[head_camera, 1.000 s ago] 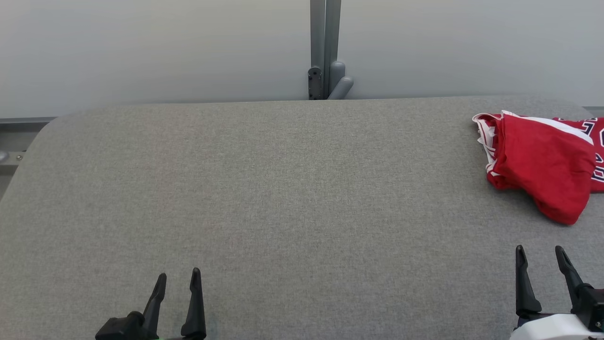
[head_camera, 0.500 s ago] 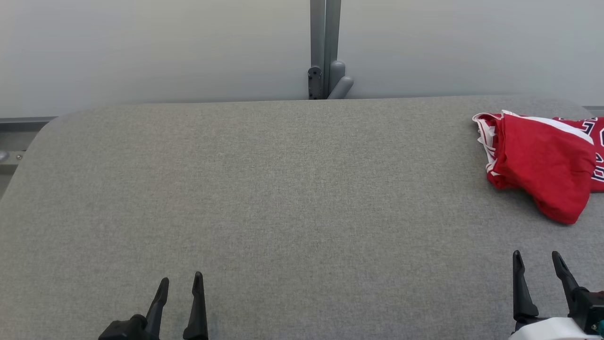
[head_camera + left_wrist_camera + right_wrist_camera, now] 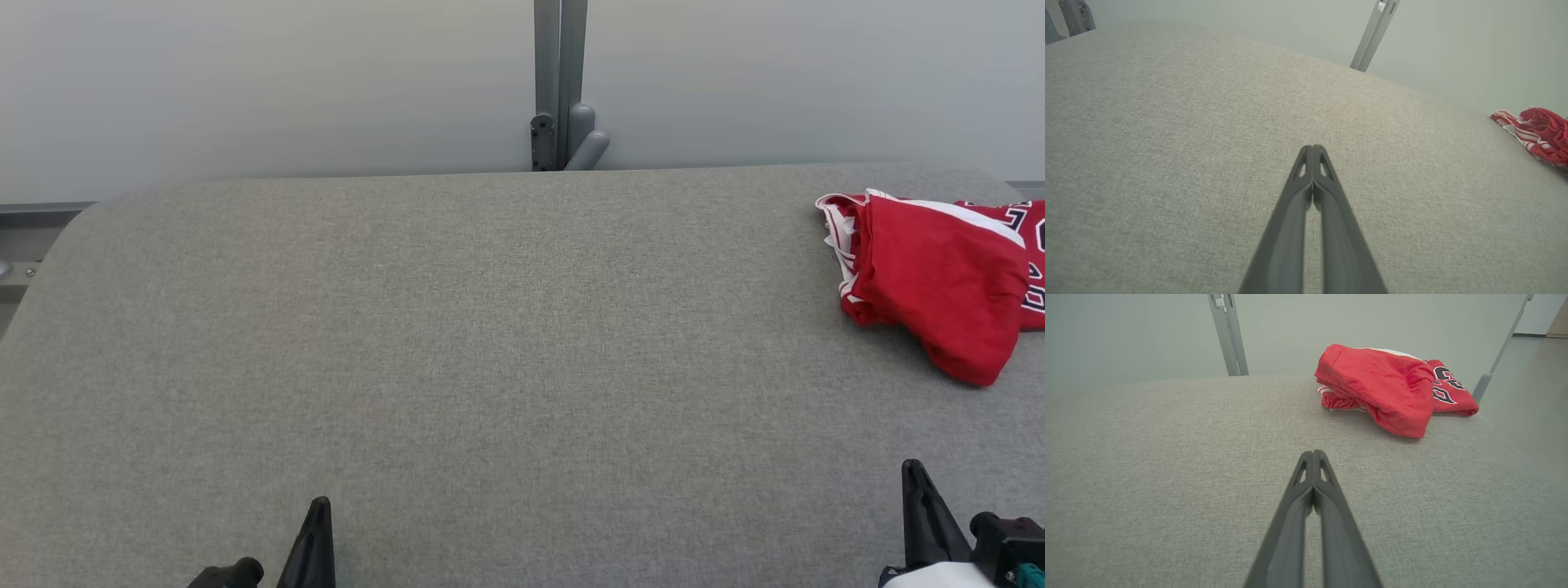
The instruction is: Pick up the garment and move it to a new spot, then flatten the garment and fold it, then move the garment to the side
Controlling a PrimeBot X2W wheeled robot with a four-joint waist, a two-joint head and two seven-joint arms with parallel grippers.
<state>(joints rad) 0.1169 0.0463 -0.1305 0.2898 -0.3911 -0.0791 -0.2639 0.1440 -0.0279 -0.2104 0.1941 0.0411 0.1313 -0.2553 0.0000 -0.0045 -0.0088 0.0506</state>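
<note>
The right pincer (image 3: 1313, 454) and left pincer (image 3: 1313, 148) are being held pressed together, empty, over the table (image 3: 490, 327) near its front edge. The garment (image 3: 939, 278) is being seen bunched at the table's far right corner; probably soft and light, best pinched at a thick fold.

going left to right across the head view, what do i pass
left gripper -> metal post -> red garment
</note>
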